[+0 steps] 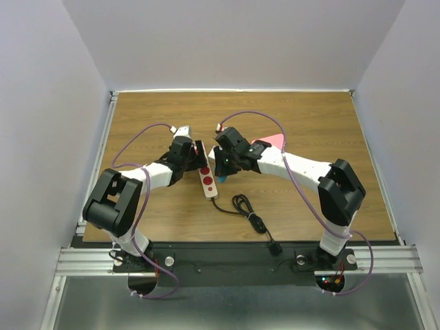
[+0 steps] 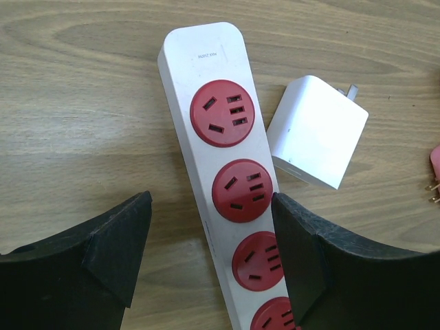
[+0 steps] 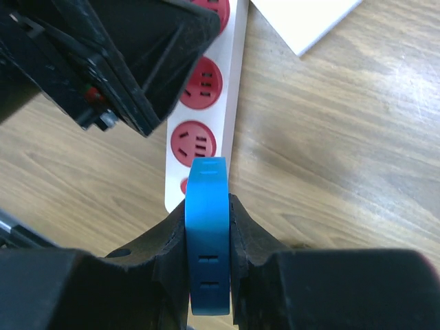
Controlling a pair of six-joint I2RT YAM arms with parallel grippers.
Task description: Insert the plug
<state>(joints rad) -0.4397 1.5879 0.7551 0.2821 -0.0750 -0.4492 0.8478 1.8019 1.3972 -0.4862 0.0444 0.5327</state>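
Observation:
A white power strip (image 1: 207,182) (image 2: 220,137) (image 3: 237,75) with several red sockets lies flat on the wooden table. My left gripper (image 1: 199,157) (image 2: 212,206) stands open astride it, its right finger at the strip's edge and its left finger well clear. My right gripper (image 1: 223,168) (image 3: 207,206) is shut on a blue plug (image 3: 207,240) (image 1: 224,179), held edge-on above the strip's cable end, over the last socket. Its prongs are hidden. The left gripper's black body (image 3: 117,62) covers the upper sockets in the right wrist view.
A white square charger (image 2: 316,130) (image 3: 306,17) lies right of the strip's far end. A pink item (image 1: 270,141) (image 2: 435,165) lies farther right. The strip's black cable (image 1: 247,214) coils toward the near edge, ending in a plug by the arm bases.

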